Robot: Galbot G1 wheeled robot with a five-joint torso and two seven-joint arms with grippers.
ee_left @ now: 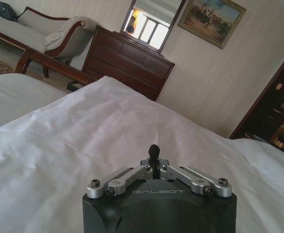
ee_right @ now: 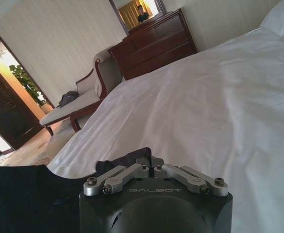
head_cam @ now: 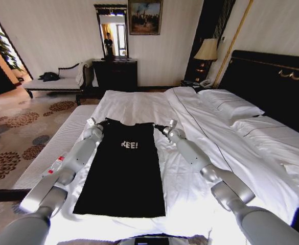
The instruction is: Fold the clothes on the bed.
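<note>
the black t-shirt [head_cam: 122, 168] is lying flat on the white bed [head_cam: 200, 153], already narrowed into a long strip with its sleeves apparently tucked in, the chest lettering facing up and the hem running toward the robot. the left gripper [head_cam: 91, 123] is sitting at the shirt's far left corner and the right gripper [head_cam: 165, 127] at the far right corner, both down at the shoulder line. in the left wrist view the left gripper [ee_left: 154, 151] is showing its linkage drawn in and the fingers meeting at one dark tip, so it is looking pinched narrow, though whether cloth is between them is hidden. in the right wrist view the right gripper [ee_right: 144, 158] is reaching into a bunched edge of dark fabric, and its fingers are standing closed together. the shirt is looking light, limp and quick to sag, so it is probably wanting a pinch at both shoulder corners together, kept taut between them, or the layers will be slipping apart.
</note>
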